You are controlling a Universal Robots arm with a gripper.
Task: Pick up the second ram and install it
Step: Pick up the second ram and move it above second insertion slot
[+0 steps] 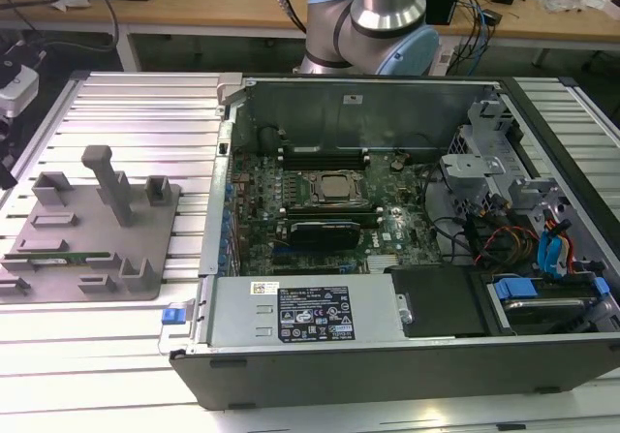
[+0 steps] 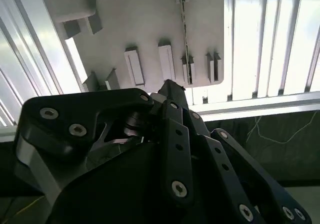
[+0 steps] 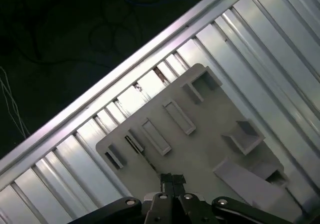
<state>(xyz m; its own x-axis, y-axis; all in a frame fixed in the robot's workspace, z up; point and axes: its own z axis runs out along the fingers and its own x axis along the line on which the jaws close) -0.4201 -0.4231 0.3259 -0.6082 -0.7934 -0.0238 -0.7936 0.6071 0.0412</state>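
Second ram (image 1: 60,256) lies unpicked in the grey fixture (image 1: 92,225); gripper (image 3: 172,180) hovers above, jaws closed together, empty

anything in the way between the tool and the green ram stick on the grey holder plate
Nothing visible does. The tool hangs in open air above the grey holder plate. In the exterior view the thin green ram stick lies uncovered on it, among low grey plastic blocks.
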